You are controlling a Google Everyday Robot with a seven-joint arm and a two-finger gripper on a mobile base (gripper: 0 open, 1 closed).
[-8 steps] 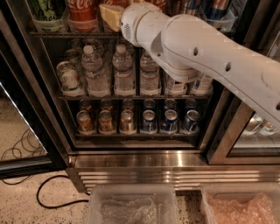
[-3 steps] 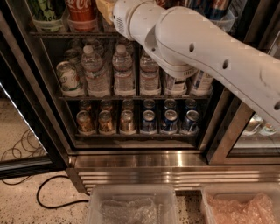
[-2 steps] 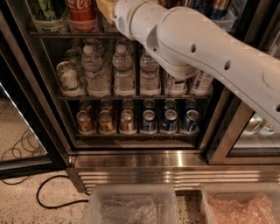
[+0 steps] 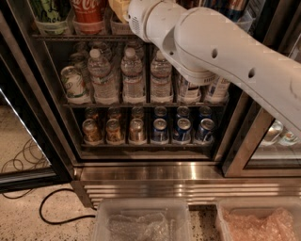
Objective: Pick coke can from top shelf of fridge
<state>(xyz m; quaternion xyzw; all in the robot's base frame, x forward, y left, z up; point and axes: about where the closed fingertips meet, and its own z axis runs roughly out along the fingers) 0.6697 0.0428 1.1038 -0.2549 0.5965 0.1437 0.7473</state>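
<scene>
The coke can (image 4: 89,11) is red with white script. It stands on the top shelf (image 4: 70,36) of the fridge (image 4: 188,181), cut off by the frame's top edge. A green-and-white can (image 4: 51,12) stands to its left. My gripper (image 4: 118,6) is at the top edge, just right of the coke can and at its height, and only its yellowish lower part shows. The white arm (image 4: 221,52) crosses from the right in front of the upper shelves.
Water bottles (image 4: 131,75) and a tilted can (image 4: 73,84) fill the middle rack. Small gold cans (image 4: 114,129) and blue cans (image 4: 182,129) fill the lower rack. Two clear bins (image 4: 141,219) sit on the floor in front. A black cable (image 4: 51,207) lies at the left.
The arm has risen since the earliest frame, carrying the gripper up to the top edge beside the coke can. It has barely moved in the last second.
</scene>
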